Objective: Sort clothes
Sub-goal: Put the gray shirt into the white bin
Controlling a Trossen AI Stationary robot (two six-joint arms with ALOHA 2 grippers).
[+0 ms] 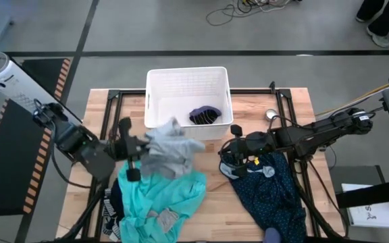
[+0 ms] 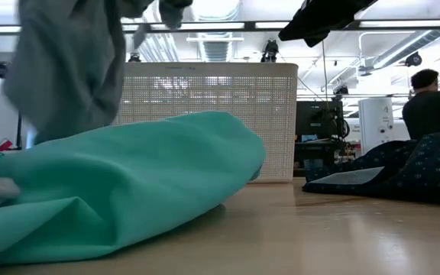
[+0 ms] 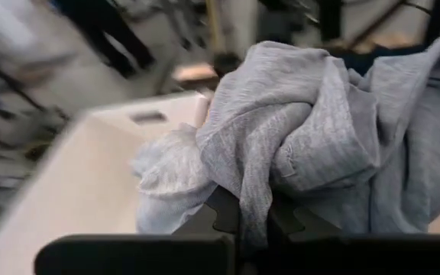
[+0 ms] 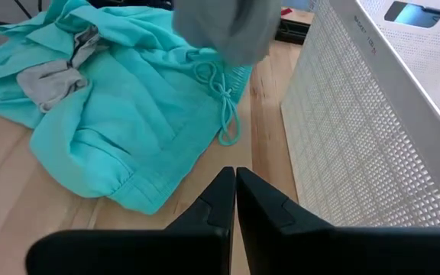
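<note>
Turquoise garment (image 1: 162, 199) sprawls along the tabletop's (image 1: 208, 202) near-left part, its long axis running toward the near edge. Dotted dark blue garment (image 1: 275, 192) lies lengthwise at the near-right. Grey garment (image 1: 169, 150) hangs raised just before the white bin (image 1: 186, 79), left hand (image 1: 132, 150) clamped on it. Right hand (image 1: 229, 160), fingers together, hovers beside the dotted garment.

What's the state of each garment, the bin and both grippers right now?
grey garment: lifted, held by left gripper
turquoise garment: heaped on table
dark blue dotted garment: lying on table
white bin: upright, one dark garment inside
right gripper: shut, empty
</note>
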